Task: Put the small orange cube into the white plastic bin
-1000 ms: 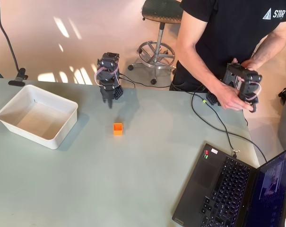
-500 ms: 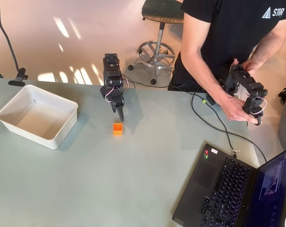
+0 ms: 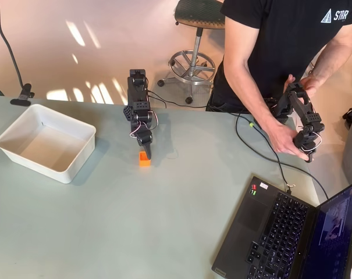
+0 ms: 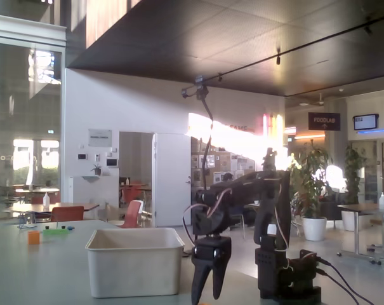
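The small orange cube (image 3: 144, 161) sits on the pale green table, right of the white plastic bin (image 3: 71, 169). My black gripper (image 3: 145, 152) points down right over the cube's far edge and covers part of it. In the fixed view the gripper (image 4: 207, 293) hangs low beside the bin (image 4: 134, 272), its two fingers apart with a gap between them, so it is open. The bin holds nothing, and it stands about a bin's width to the left of the cube in the overhead view.
An open laptop (image 3: 280, 232) lies at the table's front right corner. A black cable (image 3: 263, 146) runs across the right side. A person (image 3: 280, 35) stands behind the far right edge. The arm's base (image 4: 287, 279) stands at the table's far edge.
The arm has stretched forward and lowered, bringing the gripper from behind the cube down onto it. The cube and the bin have not moved.
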{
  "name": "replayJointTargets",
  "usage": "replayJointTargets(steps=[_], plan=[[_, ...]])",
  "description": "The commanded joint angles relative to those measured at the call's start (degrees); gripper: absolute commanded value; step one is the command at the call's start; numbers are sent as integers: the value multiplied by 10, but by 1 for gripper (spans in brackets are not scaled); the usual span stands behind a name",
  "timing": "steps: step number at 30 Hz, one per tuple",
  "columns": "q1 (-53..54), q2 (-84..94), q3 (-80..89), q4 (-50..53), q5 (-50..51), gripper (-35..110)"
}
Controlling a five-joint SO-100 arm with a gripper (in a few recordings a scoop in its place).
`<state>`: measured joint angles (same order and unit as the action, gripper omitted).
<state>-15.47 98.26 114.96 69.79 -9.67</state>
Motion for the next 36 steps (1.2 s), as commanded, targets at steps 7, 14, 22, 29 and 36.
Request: replayJointTargets(steps=[7,14,22,29,36], plan=[[-3,4,19,-89,103,54],[-3,4,22,-105,118,54],[-16,4,95,-163,115,54],[-18,5,126,-217,112,53],[-18,4,126,-217,112,52]])
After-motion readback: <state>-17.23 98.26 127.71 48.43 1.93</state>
